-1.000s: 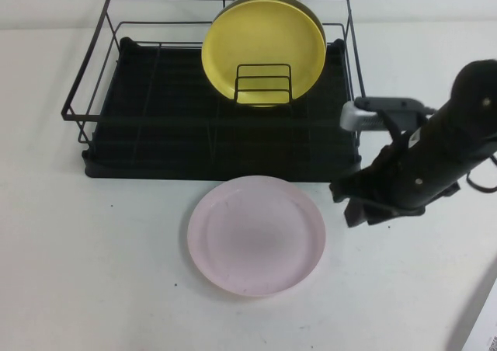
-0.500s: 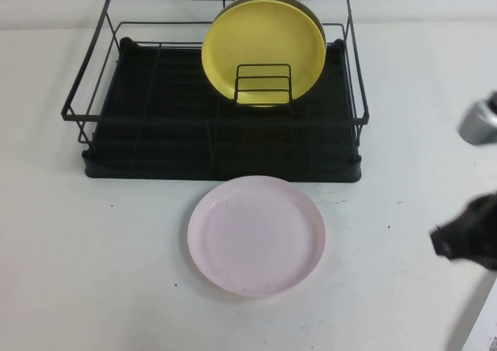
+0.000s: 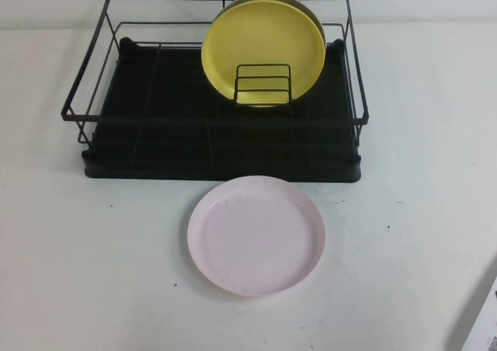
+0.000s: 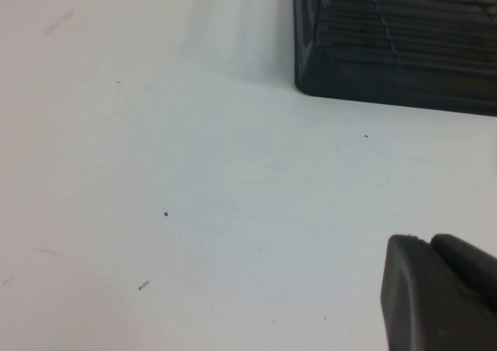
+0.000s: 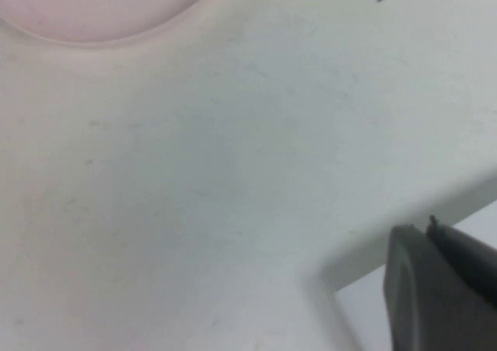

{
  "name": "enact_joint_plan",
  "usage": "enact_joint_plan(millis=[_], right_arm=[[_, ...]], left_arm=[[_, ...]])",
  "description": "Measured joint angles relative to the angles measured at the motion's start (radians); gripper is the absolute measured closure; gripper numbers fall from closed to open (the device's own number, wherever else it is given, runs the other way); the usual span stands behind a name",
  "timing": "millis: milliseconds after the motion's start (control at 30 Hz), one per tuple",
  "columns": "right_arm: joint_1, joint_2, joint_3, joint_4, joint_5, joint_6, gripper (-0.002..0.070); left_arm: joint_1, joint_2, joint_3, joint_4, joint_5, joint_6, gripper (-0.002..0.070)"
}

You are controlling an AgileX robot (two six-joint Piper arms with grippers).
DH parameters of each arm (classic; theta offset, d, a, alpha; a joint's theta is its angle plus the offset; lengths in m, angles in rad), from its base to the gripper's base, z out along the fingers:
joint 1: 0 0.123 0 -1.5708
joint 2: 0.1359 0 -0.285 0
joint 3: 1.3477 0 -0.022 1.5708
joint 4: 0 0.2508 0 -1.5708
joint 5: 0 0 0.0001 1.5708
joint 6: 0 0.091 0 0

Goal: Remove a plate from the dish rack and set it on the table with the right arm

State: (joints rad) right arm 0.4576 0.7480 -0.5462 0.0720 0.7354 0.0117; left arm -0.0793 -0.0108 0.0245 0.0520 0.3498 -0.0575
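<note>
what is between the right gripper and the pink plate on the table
Nothing visible. The round pale pink plastic plate lies flat on the white table, in front of the black wire dish rack. Only bare table separates it from the right gripper. The left gripper hangs over bare table.

The high view looks down on the dish rack (image 3: 217,95) and plate (image 3: 256,234); the low wrist views share them, beside the left gripper (image 4: 439,293) and right gripper (image 5: 439,289).
</note>
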Motion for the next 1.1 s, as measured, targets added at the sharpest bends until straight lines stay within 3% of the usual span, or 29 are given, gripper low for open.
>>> enact_joint_plan(millis=[233, 400, 667, 1100], right_arm=[[-0.191, -0.252, 0.358, -0.152, -0.450, 0.000, 0.0694], [-0.310, -0.492, 0.544, -0.130, -0.595, 0.000, 0.0694], [-0.345, -0.747, 0.572, -0.089, -0.405, 0.000, 0.0694], [-0.345, -0.756, 0.574, -0.092, -0.375, 0.000, 0.0694]], left_arm=[[0.000, 0.000, 0.000, 0.000, 0.000, 0.000, 0.0679], [0.000, 0.000, 0.000, 0.000, 0.000, 0.000, 0.0679], [0.000, 0.000, 0.000, 0.000, 0.000, 0.000, 0.0679], [0.000, 0.000, 0.000, 0.000, 0.000, 0.000, 0.0679]])
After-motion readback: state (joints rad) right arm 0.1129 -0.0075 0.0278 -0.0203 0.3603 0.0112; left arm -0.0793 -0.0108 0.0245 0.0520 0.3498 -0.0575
